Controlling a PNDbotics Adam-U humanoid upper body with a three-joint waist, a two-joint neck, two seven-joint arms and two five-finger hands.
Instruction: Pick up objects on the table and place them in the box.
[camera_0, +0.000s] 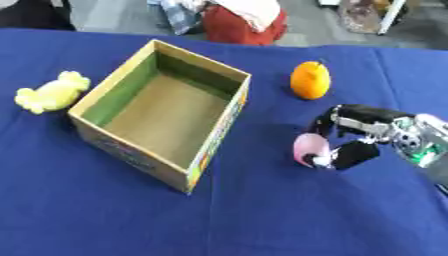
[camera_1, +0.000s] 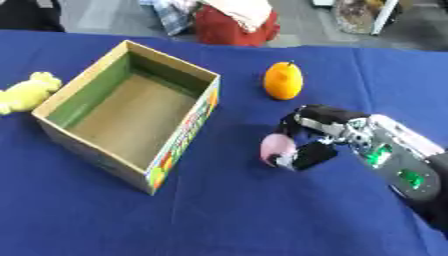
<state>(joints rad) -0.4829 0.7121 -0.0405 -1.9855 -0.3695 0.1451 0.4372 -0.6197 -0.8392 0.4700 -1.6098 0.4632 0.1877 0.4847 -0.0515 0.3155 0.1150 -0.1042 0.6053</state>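
Nearest of all is the box's front corner, jutting toward the lower edge of the blue tabletop. It's an open cardboard box, set askew, brown on the bottom, green on the inner walls, with bright print on the outer side facing right. Nothing lies inside it.

Right of the box, well apart from it, the robot's right hand comes in from the right side. Its black fingers and thumb curl round a small pink object, rounded like an egg or a ball, pinching it at the side away from the box. I cannot tell whether the pink object is touching the cloth or just above it.

Beyond the hand, and nearer to the box's right wall, an orange sits alone on the tabletop. Left of the box, just beside its left wall, lies a pale yellow lumpy toy. The left hand shows nowhere.
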